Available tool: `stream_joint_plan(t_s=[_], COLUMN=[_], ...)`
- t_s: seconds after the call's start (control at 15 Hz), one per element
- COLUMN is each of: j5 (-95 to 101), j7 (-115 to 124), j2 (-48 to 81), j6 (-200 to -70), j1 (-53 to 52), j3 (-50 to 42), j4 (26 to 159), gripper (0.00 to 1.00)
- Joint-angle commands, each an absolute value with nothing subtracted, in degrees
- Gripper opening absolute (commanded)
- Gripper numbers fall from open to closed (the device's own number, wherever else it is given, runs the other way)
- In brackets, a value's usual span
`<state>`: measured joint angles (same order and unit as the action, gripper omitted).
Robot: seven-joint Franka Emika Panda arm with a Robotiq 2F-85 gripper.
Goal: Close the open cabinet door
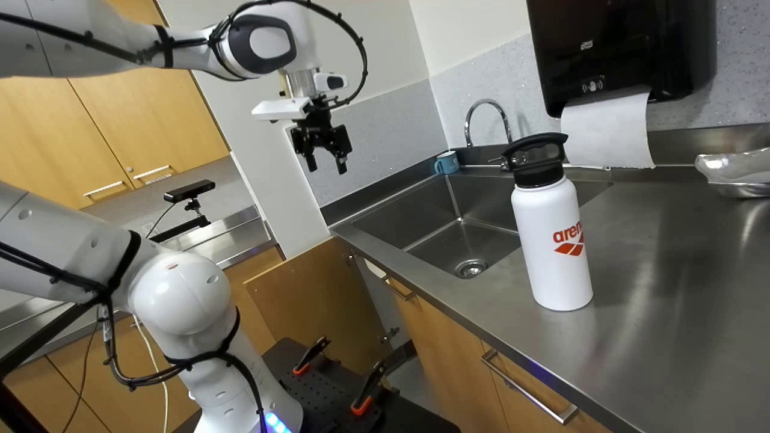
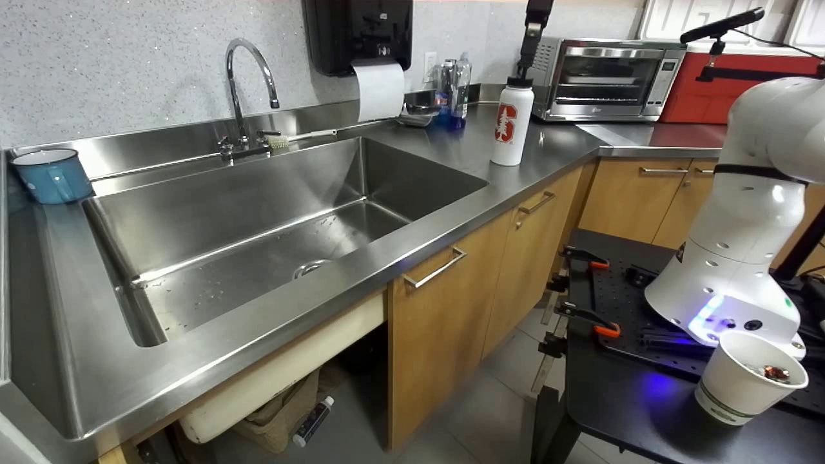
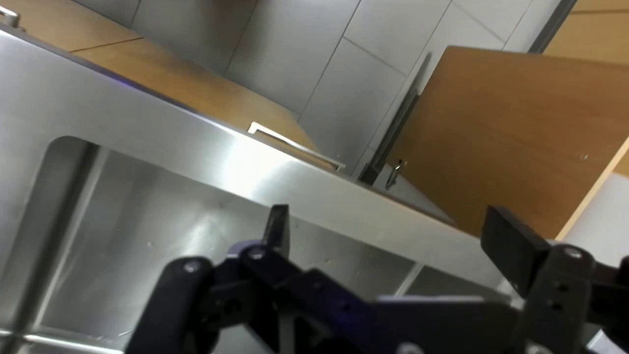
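The wrist view looks down past the pincer (image 3: 387, 214) into the stainless-steel sink (image 3: 162, 221); beyond the sink's front edge the honey-brown lower-cabinet door (image 3: 516, 132) stands swung out over the tiled floor (image 3: 314, 54). The two fingers are spread well apart with nothing between them, and neither touches the door. I judge the step in hand to be the approach, with the closing push not yet begun. In an exterior view the door's visible face carries the hinges (image 1: 391, 335), so I take it for the inner one. The next move then calls for clearing the edge of the worktop (image 1: 649, 313), dropping below it, rounding to the outer face near the free side, and pushing toward the dark cabinet opening (image 2: 361, 367) under the sink. The pincer hangs well above the worktop. The robot's black mounting base (image 1: 418, 415) sits near the door and could crowd that path.

The worktop is brushed steel, with a white water bottle (image 1: 556, 246) upright beside the sink and a blue mug (image 1: 446, 163) at its back corner. In an exterior view a gooseneck tap (image 2: 236, 109) rises behind the basin, a paper-towel dispenser (image 2: 361, 35) hangs on the speckled wall, and a toaster oven (image 2: 609, 80) stands next to a red box (image 2: 693, 96).
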<state>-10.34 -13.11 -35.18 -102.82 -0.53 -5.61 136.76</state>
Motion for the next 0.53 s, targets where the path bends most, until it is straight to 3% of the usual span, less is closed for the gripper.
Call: stream_joint_plan(t_s=[0.0, 0.47], j5=[-10.8, -11.3], j7=[-14.2, -15.7], j2=[-35.7, -37.0], j6=[-102.6, -102.6], j1=[-2.1, -4.1], j3=[-5.0, -4.5], j4=[138.0, 139.9], gripper=[1.0, 1.0])
